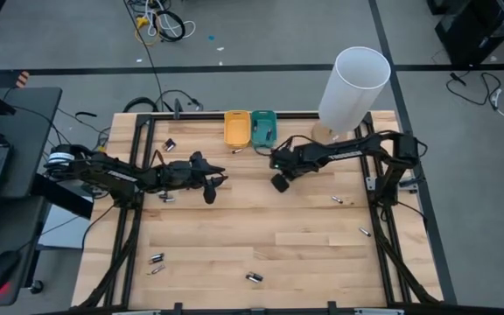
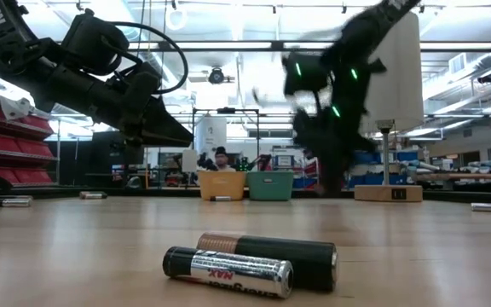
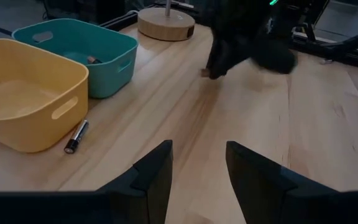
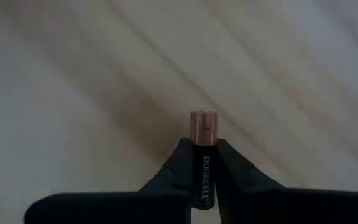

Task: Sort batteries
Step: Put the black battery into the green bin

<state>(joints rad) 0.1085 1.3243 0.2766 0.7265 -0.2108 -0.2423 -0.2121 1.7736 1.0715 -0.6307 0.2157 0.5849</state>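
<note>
- Copper-topped battery (image 4: 204, 155): pinched between the right gripper (image 4: 204, 163) fingers, above the table (image 1: 261, 227) centre, at 5 o'clock from the teal tray (image 1: 263, 127).
- Left gripper (image 3: 197, 168): fingers spread, holding nothing, at 7 o'clock from the yellow tray (image 1: 236, 128).
- Loose batteries (image 1: 156, 261): scattered at the table's edges.

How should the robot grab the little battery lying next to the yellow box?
The battery lies flat on the table, close beside the yellow tray. It is probably best taken across the middle of its round body, from straight above, fingers straddling its long axis. The tray wall leaves little room on that side, so the open left end effector may need care there.
</note>
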